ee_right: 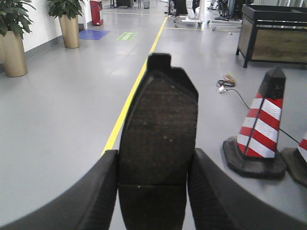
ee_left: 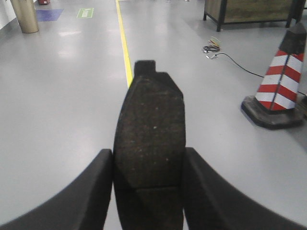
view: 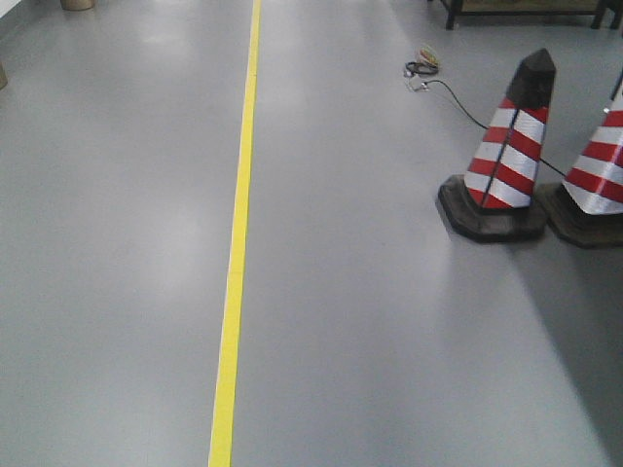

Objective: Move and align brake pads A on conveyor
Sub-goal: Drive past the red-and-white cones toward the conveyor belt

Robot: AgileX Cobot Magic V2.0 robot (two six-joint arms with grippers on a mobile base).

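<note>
the left end effector (ee_left: 147,154) is gripping the first brake pad (ee_left: 151,110): its two dark fingers (ee_left: 96,191) are pressing on the long edges, so the pad is standing lengthwise between them with its rough friction face turned to the wrist camera and its notched tab pointing to the far side. the right end effector (ee_right: 154,153) is clamping the second brake pad (ee_right: 160,115) in the same way, edge to edge, face up to its own camera. holding by the narrow sides is probably meant to leave the flat faces free, so each pad can be laid down flat and squared up with its neighbours.

both pads are being carried in the air above the grey floor (ee_left: 57,96), not resting on anything. the conveyor is not showing in any view, and no desk is showing either, so the mobile base is likely travelling between stations with one pad per arm.

further out, a yellow line (ee_left: 123,48) is running away along the floor, a red-and-white traffic cone (ee_left: 278,91) is standing to the right, a loose cable (ee_left: 235,62) is lying beyond it, and potted plants (ee_right: 70,24) and a dark cabinet (ee_right: 273,33) are sitting at the far end.
</note>
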